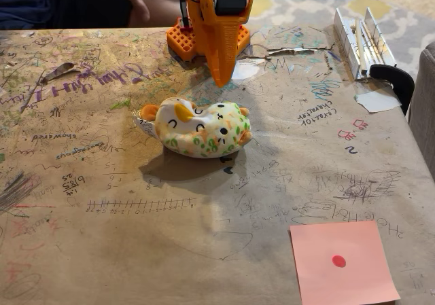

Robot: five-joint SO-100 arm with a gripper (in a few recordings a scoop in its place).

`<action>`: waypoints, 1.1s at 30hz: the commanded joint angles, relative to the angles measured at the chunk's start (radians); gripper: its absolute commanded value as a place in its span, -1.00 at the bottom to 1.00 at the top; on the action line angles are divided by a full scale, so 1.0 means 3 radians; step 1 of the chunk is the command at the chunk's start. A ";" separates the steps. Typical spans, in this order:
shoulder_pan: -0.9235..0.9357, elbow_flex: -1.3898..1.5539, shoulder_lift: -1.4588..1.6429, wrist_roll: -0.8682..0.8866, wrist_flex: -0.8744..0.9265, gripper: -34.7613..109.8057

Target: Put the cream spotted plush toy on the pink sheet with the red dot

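the cream spotted plush toy [202, 128] lies on its side mid-table, untouched, well apart from the pink sheet with the red dot [342, 262] at the near right corner. the orange gripper [222, 79] points down just behind the toy, empty; its fingers look closed together, likely poised before the pickup.

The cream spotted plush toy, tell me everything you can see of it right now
The cream spotted plush toy is a small rounded stuffed animal of soft-looking cream fabric with orange and green spots, orange ears, an orange beak and black stitched closed eyes. It lies on its side on the scribbled brown table, near the middle, in front of the orange arm and far from the pink sheet at the lower right. Nothing grips it; only the table touches it.
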 commanded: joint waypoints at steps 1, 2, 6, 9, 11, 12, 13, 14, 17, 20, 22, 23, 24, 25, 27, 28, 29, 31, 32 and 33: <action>0.0046 -0.0051 0.0010 0.0000 -0.0026 -0.52; 0.0046 -0.0051 0.0010 0.0000 -0.0026 -0.52; 0.0046 -0.0051 0.0010 0.0000 -0.0026 -0.52; 0.0046 -0.0051 0.0010 0.0000 -0.0026 -0.52; 0.0051 -0.0051 0.0010 0.0000 -0.0026 -0.52; 0.0051 -0.0051 0.0010 0.0000 -0.0026 -0.52; 0.0051 -0.0051 0.0010 0.0000 -0.0026 -0.52; 0.0051 -0.0051 0.0010 0.0000 -0.0026 -0.52; 0.0066 -0.0046 0.0010 -0.0005 -0.0036 -0.52; 0.0174 -0.0133 0.0010 -0.0010 -0.0066 -0.52; 0.0230 -0.0312 -0.0097 0.0000 -0.0097 -0.52; 0.0230 -0.0440 -0.0358 0.0026 -0.0169 -0.52; 0.0225 -0.0578 -0.0793 0.0072 -0.0297 -0.52; 0.0266 -0.0762 -0.1345 0.0112 -0.0460 -0.52; 0.0424 -0.1237 -0.2470 0.0138 -0.0711 -0.52; 0.0532 -0.1457 -0.2853 0.0143 -0.0818 -0.52; 0.0629 -0.1621 -0.3088 0.0123 -0.0915 -0.52; 0.0741 -0.1831 -0.3247 0.0051 -0.1048 -0.51; 0.0762 -0.1861 -0.3252 0.0000 -0.1089 -0.45; 0.0762 -0.1877 -0.3247 -0.0061 -0.1094 -0.31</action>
